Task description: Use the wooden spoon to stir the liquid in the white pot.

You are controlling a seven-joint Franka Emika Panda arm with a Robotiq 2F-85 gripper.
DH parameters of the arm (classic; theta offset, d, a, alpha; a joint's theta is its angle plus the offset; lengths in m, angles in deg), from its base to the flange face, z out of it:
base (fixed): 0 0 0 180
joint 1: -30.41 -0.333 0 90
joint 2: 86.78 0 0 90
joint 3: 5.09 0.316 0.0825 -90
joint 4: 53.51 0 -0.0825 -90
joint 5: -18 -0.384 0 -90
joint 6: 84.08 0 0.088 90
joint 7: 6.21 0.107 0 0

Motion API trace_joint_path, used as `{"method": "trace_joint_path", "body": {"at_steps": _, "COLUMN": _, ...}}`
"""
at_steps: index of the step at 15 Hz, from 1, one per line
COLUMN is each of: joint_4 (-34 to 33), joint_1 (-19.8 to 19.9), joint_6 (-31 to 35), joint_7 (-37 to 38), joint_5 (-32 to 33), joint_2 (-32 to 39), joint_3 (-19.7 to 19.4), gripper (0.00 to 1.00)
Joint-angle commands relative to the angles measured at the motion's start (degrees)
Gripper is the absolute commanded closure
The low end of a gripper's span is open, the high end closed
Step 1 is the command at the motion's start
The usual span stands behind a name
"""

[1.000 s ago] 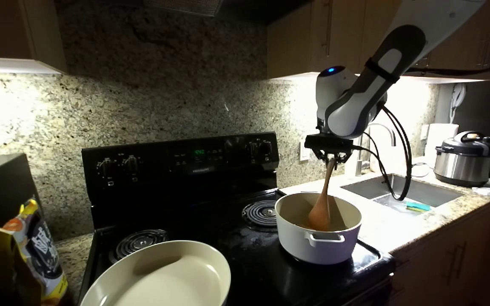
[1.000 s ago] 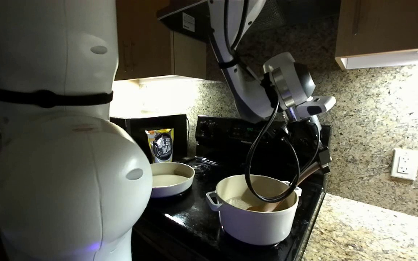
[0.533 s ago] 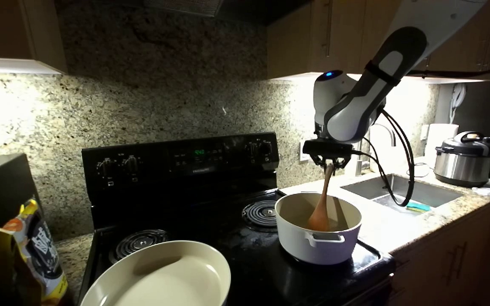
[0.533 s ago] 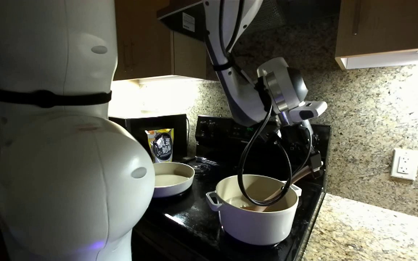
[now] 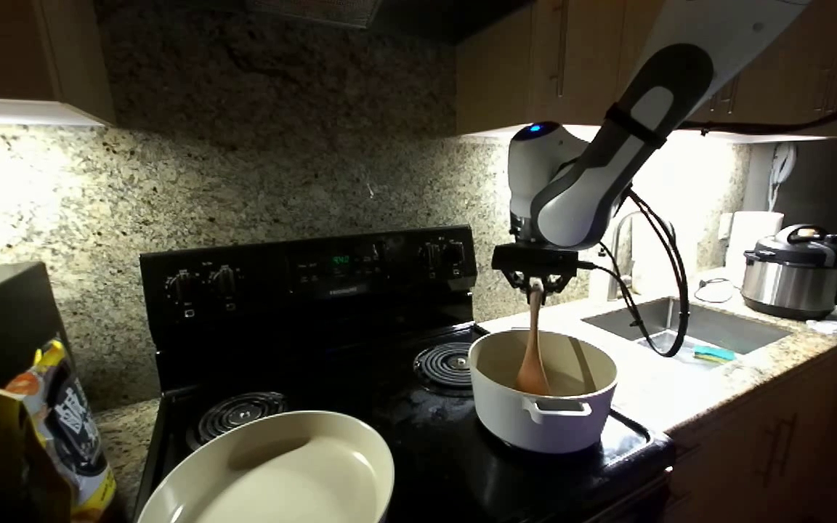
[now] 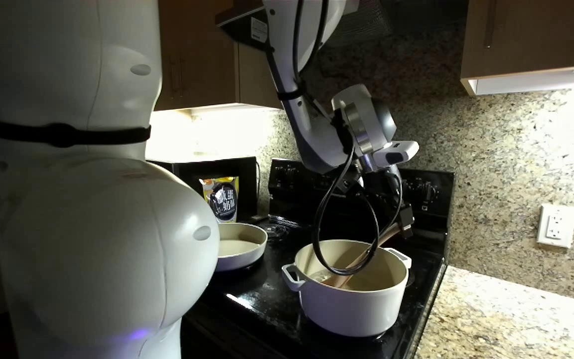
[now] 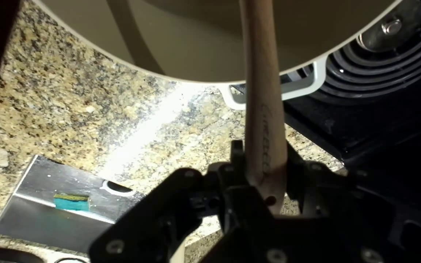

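A kitchen, no doubt about it! Look at the black stove (image 5: 426, 443) across the lower middle of an exterior view, coil burners (image 5: 455, 365) on top, green digits (image 5: 341, 260) lit, a white pot (image 5: 546, 425) sitting on it. Over on the right, a metal sink (image 5: 742, 327) with a sponge (image 5: 713, 354) in it, a steel cooker (image 5: 796, 280) near the edge. Brown cabinets (image 5: 578, 65) upper right, and in an exterior view, speckled stone counter (image 6: 516, 319) fills the lower right!

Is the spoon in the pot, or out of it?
The spoon is in, handle sticking out: both exterior views show its wide end inside the pot.
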Motion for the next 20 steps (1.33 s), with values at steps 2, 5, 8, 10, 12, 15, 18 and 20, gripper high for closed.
{"method": "trace_joint_path", "body": {"at_steps": 2, "joint_4": -1.47, "joint_1": 0.16, "joint_6": -0.14, "joint_7": 1.13, "joint_5": 0.34, "joint_2": -0.33, "joint_3": -0.23, "gripper": 0.93}}
{"method": "trace_joint_path", "body": {"at_steps": 5, "joint_4": -2.94, "joint_1": 0.77, "joint_6": 0.00, "joint_7": 0.92, "joint_5": -0.27, "joint_2": 0.14, "joint_3": -0.98, "gripper": 0.93}}
{"method": "trace_joint_path", "body": {"at_steps": 8, "joint_4": -3.28, "joint_1": 1.50, "joint_6": -0.07, "joint_7": 1.72, "joint_5": 0.48, "joint_2": 0.16, "joint_3": -2.16, "gripper": 0.93}}
{"method": "trace_joint_path", "body": {"at_steps": 10, "joint_4": -2.65, "joint_1": 2.04, "joint_6": -0.05, "joint_7": 3.05, "joint_5": 2.32, "joint_2": -0.10, "joint_3": -2.92, "gripper": 0.93}}
{"method": "trace_joint_path", "body": {"at_steps": 12, "joint_4": -2.12, "joint_1": 2.53, "joint_6": -0.19, "joint_7": 5.41, "joint_5": 5.24, "joint_2": -0.41, "joint_3": -3.67, "gripper": 0.93}}
{"method": "trace_joint_path", "body": {"at_steps": 15, "joint_4": -0.41, "joint_1": 2.54, "joint_6": -0.46, "joint_7": 8.92, "joint_5": 8.98, "joint_2": -1.46, "joint_3": -4.02, "gripper": 0.93}}
{"method": "trace_joint_path", "body": {"at_steps": 18, "joint_4": 1.54, "joint_1": 1.83, "joint_6": -0.56, "joint_7": 10.05, "joint_5": 12.08, "joint_2": -1.92, "joint_3": -3.26, "gripper": 0.93}}
{"method": "trace_joint_path", "body": {"at_steps": 20, "joint_4": 2.36, "joint_1": 1.23, "joint_6": -0.66, "joint_7": 9.42, "joint_5": 12.70, "joint_2": -1.78, "joint_3": -2.59, "gripper": 0.93}}
